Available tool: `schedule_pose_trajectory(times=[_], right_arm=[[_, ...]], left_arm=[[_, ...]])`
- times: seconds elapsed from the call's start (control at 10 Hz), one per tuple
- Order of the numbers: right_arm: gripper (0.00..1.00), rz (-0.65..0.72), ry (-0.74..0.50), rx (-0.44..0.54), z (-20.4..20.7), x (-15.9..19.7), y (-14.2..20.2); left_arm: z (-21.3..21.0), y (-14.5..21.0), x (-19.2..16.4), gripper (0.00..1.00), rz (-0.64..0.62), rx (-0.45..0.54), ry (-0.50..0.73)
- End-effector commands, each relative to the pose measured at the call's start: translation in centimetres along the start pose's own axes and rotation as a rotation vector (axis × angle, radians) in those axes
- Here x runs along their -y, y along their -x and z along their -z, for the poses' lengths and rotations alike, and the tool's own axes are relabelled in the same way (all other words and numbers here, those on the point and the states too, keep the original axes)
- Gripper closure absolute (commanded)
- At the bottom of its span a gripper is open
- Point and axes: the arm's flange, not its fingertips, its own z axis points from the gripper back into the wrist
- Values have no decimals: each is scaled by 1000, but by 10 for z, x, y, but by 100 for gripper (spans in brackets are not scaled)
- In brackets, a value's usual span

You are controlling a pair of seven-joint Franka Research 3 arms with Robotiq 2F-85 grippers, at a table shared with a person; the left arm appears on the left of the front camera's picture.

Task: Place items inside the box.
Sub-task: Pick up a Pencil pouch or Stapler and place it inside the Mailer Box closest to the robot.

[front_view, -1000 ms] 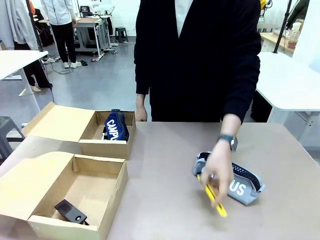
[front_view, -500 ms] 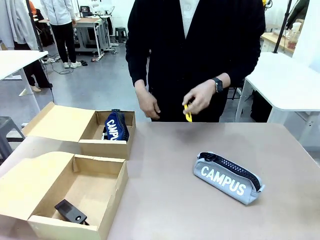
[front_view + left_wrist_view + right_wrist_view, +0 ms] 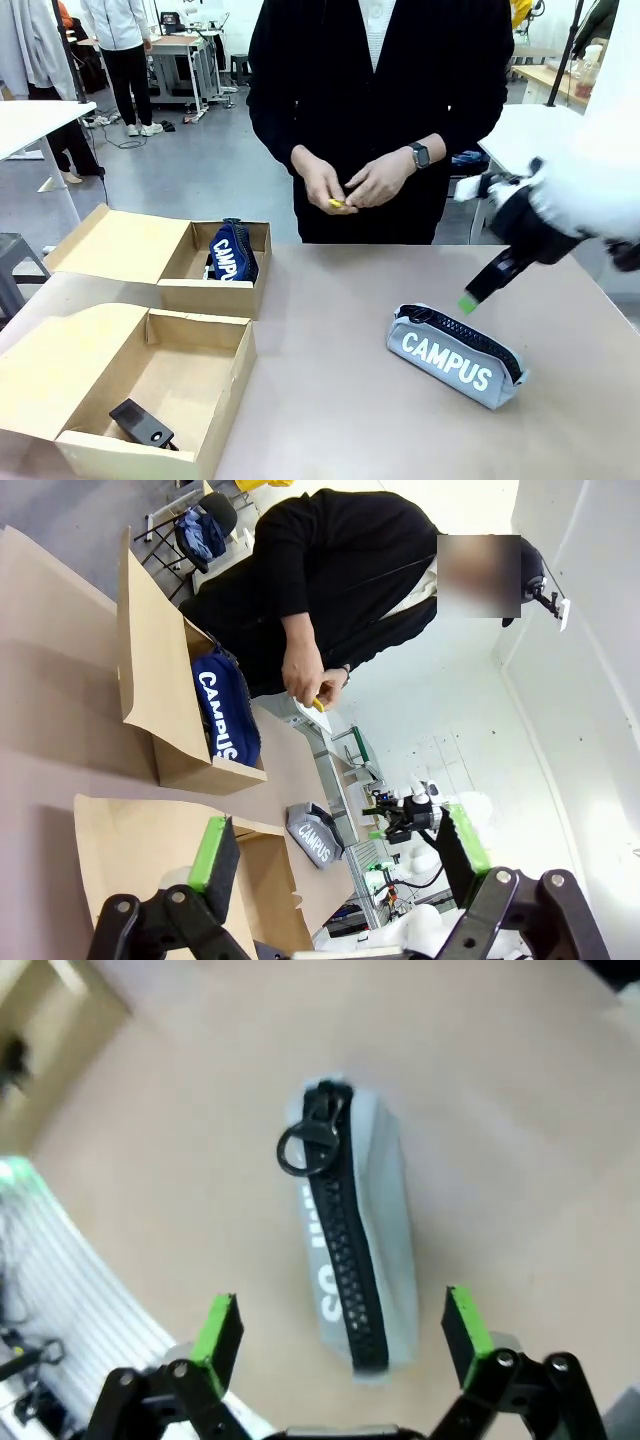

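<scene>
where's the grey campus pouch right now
Front view: the grey CAMPUS pouch lies on the table, right of centre, with the open right gripper poised just over it.

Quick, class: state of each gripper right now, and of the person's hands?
Left gripper: open, empty.
Right gripper: open, over the grey CAMPUS pouch, not gripping it.
Person's hands: holding the yellow utility knife.

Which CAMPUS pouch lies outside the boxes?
The grey pouch, on the table below the right tool; the navy pouch stands in the far box.
</scene>
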Motion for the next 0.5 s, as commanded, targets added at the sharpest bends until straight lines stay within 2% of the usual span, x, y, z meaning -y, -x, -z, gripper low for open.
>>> schedule_pose_trajectory(times=[0.0, 0.1, 0.4], right_arm=[[0, -60, 129, -71, 29, -2, -9], [0, -54, 178, -111, 50, -7, -13], [0, -71, 162, -245, 94, -10, -14]], left_arm=[[1, 0, 1, 0, 17, 19, 19], [1, 0, 1, 0, 17, 19, 19], [1, 0, 1, 0, 17, 19, 19]])
